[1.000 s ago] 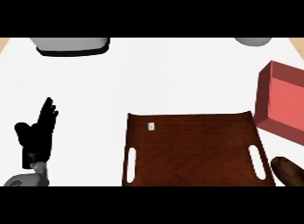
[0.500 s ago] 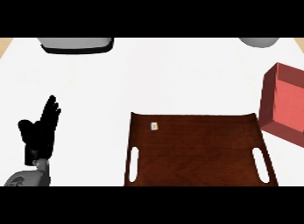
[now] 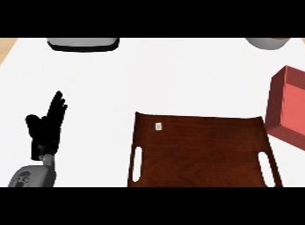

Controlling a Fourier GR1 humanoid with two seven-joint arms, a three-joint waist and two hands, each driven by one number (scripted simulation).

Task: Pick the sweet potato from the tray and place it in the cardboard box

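A kitchen: a white counter (image 3: 148, 70) with a wood-toned edge at its left, a dark brown serving tray (image 3: 200, 154), and grey vessels at its far edge, one (image 3: 83, 43) left, one (image 3: 266, 42) right.

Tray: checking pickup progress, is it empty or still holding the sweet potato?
Empty, apart from a small pale tag: the tray shows only bare brown floor; no sweet potato is visible.

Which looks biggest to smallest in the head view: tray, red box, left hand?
1. Tray, largest.
2. Red box, though cut off by the view's right edge.
3. Left hand, smallest.
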